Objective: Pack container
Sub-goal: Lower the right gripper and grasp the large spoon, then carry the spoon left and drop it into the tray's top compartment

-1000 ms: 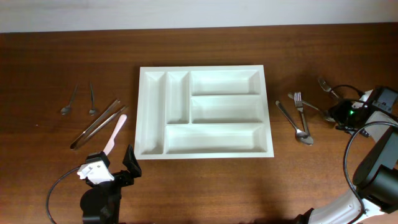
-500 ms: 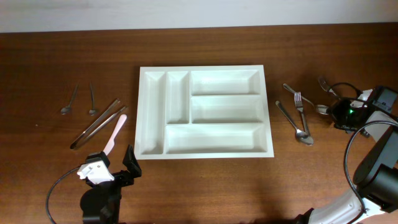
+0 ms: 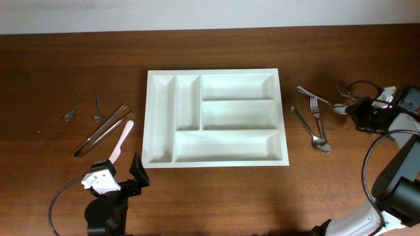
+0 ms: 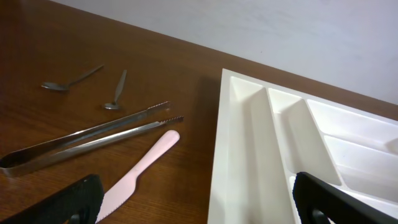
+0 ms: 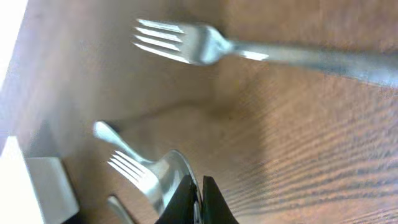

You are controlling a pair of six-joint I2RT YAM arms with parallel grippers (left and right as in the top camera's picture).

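Observation:
The container, a white tray [image 3: 153, 118] with five compartments, lies mid-table with nothing in it; its left part shows in the left wrist view [image 4: 239, 155]. My right gripper [image 3: 351, 110] is shut on the bowl of a metal spoon [image 3: 318, 98] right of the tray. The right wrist view shows the jaws [image 5: 198, 200] pinching the spoon bowl's rim [image 5: 169, 169]. My left gripper [image 3: 131, 176] is open and holds nothing, near the tray's front left corner; the left wrist view shows its fingers [image 4: 199, 208] wide apart.
A fork [image 3: 317, 113], a second spoon [image 3: 310, 130] and another fork [image 3: 344, 89] lie right of the tray. Left of it are two small spoons [image 3: 72, 107] [image 3: 97, 105], metal tongs [image 3: 102, 130] and a pink knife [image 3: 122, 140].
My right gripper has shifted toward the far side, and the spoon in it has moved that way with it. The left arm has not moved.

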